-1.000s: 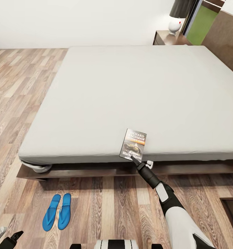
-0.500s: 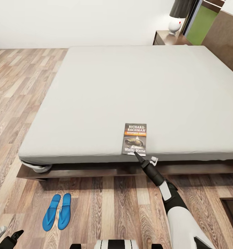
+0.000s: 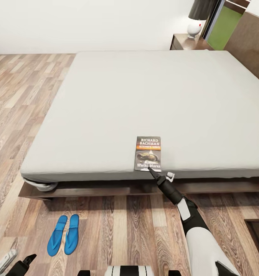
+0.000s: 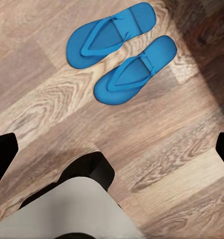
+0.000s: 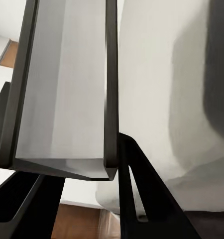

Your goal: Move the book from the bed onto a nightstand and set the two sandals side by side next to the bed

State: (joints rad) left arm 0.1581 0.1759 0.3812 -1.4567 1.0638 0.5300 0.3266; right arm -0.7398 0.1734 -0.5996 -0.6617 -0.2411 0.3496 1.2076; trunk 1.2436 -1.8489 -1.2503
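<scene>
A: Which step is this?

B: Getting the small thin dark paperback book point(image 3: 148, 154). It is held just above the big grey-white bed's point(image 3: 106, 99) edge, and the right end effector point(image 3: 150, 170) pinches its near end.

A: Next?

B: Lift it, I think, and carry it far ahead to the dark brown wooden nightstand point(image 3: 183, 42), partly cut off. The left end effector point(image 4: 112, 144) is spread beside two bright blue flip-flop sandals point(image 4: 121, 54).

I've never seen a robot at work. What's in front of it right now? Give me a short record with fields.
room: bedroom, wood-plank floor
bed: pale mattress on a dark frame
book: paperback held just above the mattress's near edge
right gripper: at the book's near end; its fingers stand either side of the book's edge
sandals: two blue flip-flops side by side on the floor by the bed
left gripper: low near the sandals, fingers apart
nightstand: beyond the bed, with a lamp
</scene>
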